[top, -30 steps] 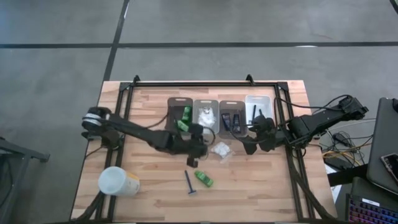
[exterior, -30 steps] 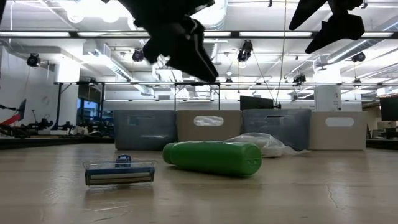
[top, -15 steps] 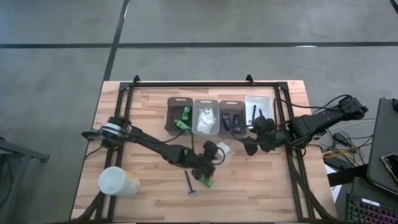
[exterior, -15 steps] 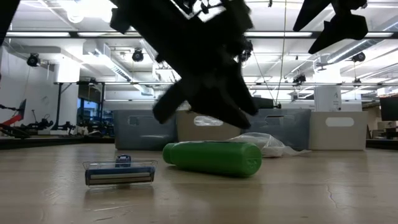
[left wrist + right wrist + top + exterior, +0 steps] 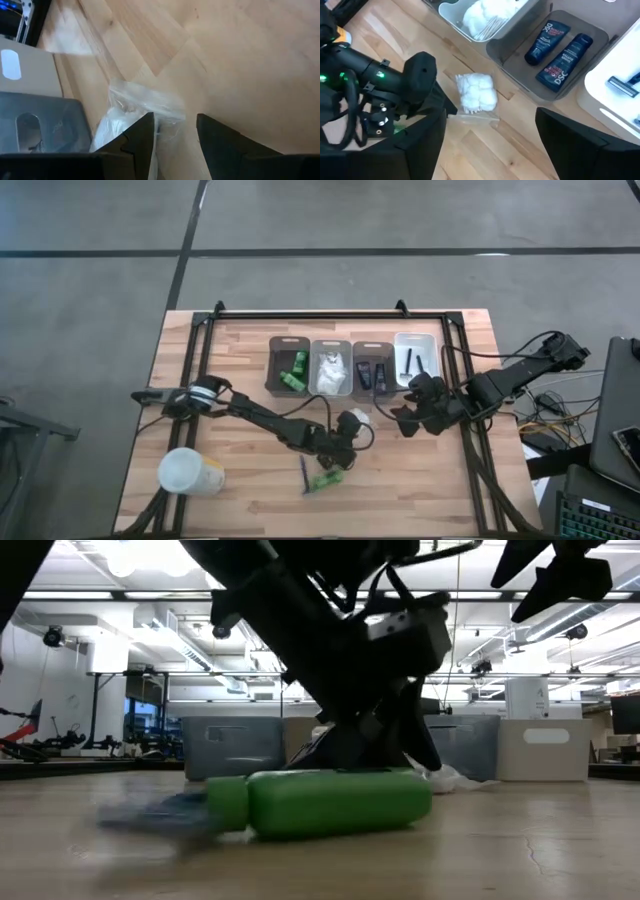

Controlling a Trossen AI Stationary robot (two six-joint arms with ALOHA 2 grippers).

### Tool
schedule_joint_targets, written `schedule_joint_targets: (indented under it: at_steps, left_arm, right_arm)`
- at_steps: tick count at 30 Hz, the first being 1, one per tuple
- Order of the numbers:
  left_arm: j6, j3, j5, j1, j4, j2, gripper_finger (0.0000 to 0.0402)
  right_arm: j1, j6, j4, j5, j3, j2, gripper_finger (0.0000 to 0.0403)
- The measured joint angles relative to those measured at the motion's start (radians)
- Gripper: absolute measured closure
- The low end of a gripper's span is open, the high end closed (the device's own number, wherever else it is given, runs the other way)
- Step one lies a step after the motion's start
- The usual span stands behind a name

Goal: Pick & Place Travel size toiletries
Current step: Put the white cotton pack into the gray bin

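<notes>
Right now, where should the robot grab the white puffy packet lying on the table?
The white packet lies flat on the wood beside the bins, with its puffy filling bunched toward one end and a flat clear edge at the other. Probably best to come straight down from above and pinch across the puffy middle; the flat edge looks too thin to catch.

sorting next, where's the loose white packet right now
In the high view the loose white packet lies on the table just in front of the bins, between the left gripper and the right gripper.

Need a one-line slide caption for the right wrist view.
White packet on the table between the left arm and bins holding two black tubes.
</notes>
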Motion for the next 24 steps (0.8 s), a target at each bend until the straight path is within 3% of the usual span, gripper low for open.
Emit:
schedule_joint_targets:
  at_steps: [14,24]
  left_arm:
    - [-0.016,-0.014,-0.021,0.03,0.015,-0.002,0.0245]
    - [-0.018,-0.014,-0.074,0.077,0.117,0.016,0.0245]
  right_arm:
    - [-0.001,0.0,-0.011,0.028,0.0,0.001,0.0133]
    - [-0.001,0.0,-0.018,0.029,-0.002,0.001,0.0154]
